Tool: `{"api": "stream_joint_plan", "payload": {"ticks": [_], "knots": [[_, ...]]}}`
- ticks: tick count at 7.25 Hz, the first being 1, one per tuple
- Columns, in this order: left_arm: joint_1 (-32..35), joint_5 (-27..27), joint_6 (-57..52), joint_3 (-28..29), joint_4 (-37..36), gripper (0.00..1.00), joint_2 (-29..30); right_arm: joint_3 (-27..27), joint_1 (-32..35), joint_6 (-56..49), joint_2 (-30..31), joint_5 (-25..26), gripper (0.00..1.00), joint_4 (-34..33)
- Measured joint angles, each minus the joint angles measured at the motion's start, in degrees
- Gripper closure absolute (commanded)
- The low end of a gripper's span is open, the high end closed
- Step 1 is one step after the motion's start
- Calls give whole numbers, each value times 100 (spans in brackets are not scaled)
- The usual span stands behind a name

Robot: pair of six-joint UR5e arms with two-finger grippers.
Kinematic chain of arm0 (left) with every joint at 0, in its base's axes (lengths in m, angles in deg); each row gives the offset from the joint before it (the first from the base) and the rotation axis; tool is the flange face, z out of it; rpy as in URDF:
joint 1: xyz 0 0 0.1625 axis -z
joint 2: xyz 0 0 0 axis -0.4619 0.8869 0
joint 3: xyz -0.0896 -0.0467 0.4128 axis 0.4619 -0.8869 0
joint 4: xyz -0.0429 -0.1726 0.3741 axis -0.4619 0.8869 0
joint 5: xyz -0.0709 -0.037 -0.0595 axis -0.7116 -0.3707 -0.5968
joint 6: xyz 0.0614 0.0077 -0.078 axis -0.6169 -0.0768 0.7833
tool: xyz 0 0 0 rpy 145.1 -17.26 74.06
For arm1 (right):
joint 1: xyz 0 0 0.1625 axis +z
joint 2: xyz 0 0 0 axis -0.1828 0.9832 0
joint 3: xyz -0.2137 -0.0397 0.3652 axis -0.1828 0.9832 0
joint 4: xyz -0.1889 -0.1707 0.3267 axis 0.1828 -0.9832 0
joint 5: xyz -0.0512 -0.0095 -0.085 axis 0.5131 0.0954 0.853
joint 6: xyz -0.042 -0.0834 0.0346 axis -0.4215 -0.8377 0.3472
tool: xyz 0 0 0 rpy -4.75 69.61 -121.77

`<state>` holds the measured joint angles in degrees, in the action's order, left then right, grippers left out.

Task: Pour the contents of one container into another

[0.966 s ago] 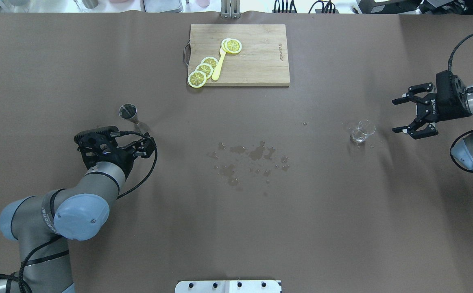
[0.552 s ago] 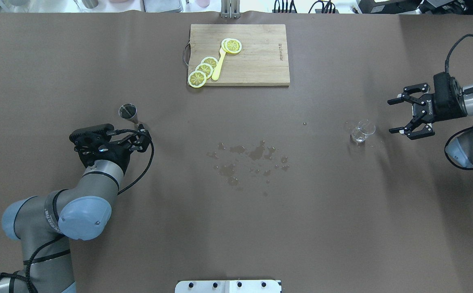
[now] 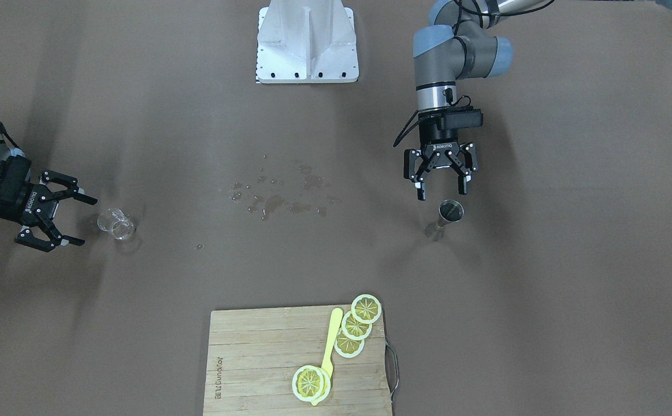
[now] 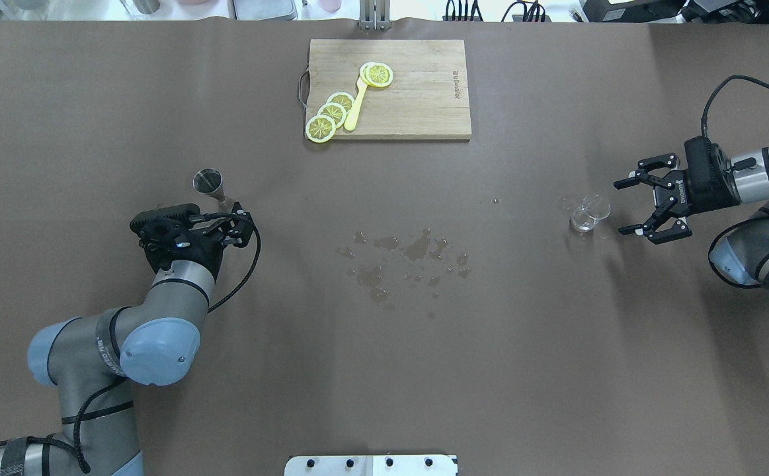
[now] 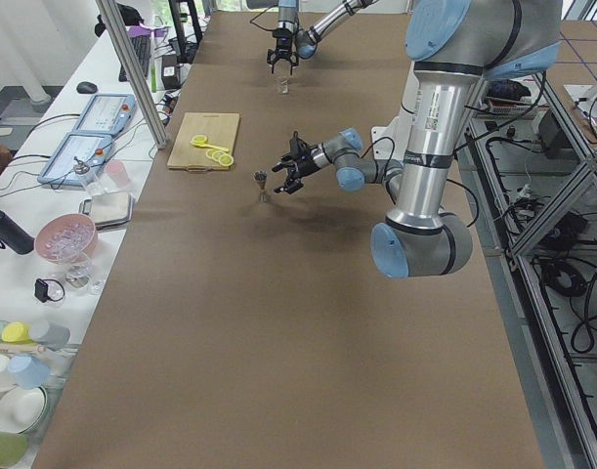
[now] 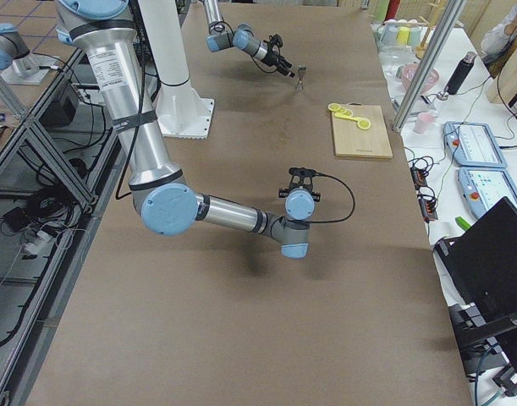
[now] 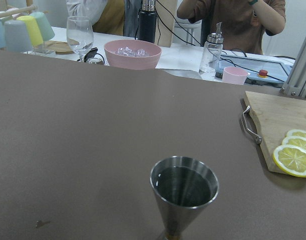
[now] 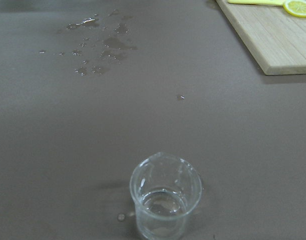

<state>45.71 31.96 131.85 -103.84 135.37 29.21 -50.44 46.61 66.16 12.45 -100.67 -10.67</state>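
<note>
A small steel jigger (image 4: 209,181) (image 3: 450,212) stands upright on the brown table; the left wrist view shows dark liquid in its cup (image 7: 184,187). My left gripper (image 3: 441,193) (image 4: 235,225) is open, just on the robot's side of the jigger and not touching it. A small clear glass beaker (image 4: 590,213) (image 3: 116,223) stands upright at the other end of the table, with a little clear liquid at its bottom (image 8: 164,201). My right gripper (image 4: 622,207) (image 3: 86,222) is open and points at the beaker, a short gap away.
A wooden cutting board (image 4: 424,99) with lemon slices (image 4: 331,112) and a yellow spoon (image 4: 356,106) lies at the far middle. Spilled water drops (image 4: 404,258) mark the table's centre. The robot's white base plate (image 3: 307,40) sits at the near edge.
My right gripper has moved in toward the beaker, still open. My left arm has shifted a little toward the table's centre, its gripper staying open beside the jigger.
</note>
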Motion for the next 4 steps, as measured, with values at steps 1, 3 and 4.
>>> {"api": "stream_joint_plan", "payload": {"ticks": [1,3,4], "knots": [[-7,4,0,79,4,2,41,84,-30,0,-46,49,6,2],[-19,7,0,210,7,2,97,316,-72,0,-214,146,6,3],[-21,12,0,242,8,2,117,376,-104,0,-269,211,6,3]]}}
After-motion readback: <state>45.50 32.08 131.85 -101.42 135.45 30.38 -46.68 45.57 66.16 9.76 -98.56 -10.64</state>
